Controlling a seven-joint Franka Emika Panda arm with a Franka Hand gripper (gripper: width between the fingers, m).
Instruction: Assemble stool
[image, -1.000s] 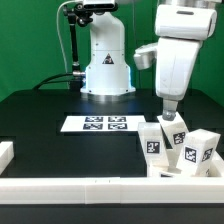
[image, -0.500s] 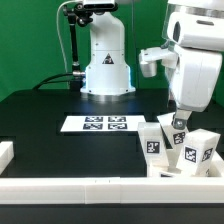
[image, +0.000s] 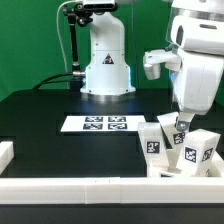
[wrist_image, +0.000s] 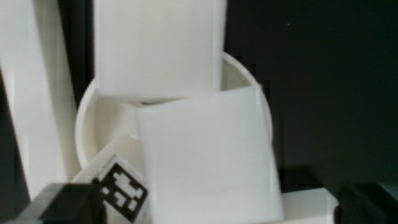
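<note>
Several short white stool legs with black-and-white tags stand close together at the exterior view's right: one (image: 152, 140), one (image: 181, 137) and one (image: 198, 150). My gripper (image: 180, 122) hangs straight over the middle leg, its fingertips at the leg's top. In the wrist view that leg (wrist_image: 205, 150) fills the space between my dark fingers (wrist_image: 63, 205), with a gap on one side, so the gripper (wrist_image: 214, 205) looks open around it. The curved rim of the round seat (wrist_image: 107, 125) shows behind the leg. Another leg (wrist_image: 160, 45) stands beyond.
The marker board (image: 95, 124) lies flat at the table's middle. A long white rail (image: 90, 190) runs along the front edge, and a short piece (image: 5, 152) sits at the exterior view's left. The robot's base (image: 107, 70) stands at the back.
My arm has moved toward the exterior view's right and a little down, staying over the middle leg. The legs have not moved.
</note>
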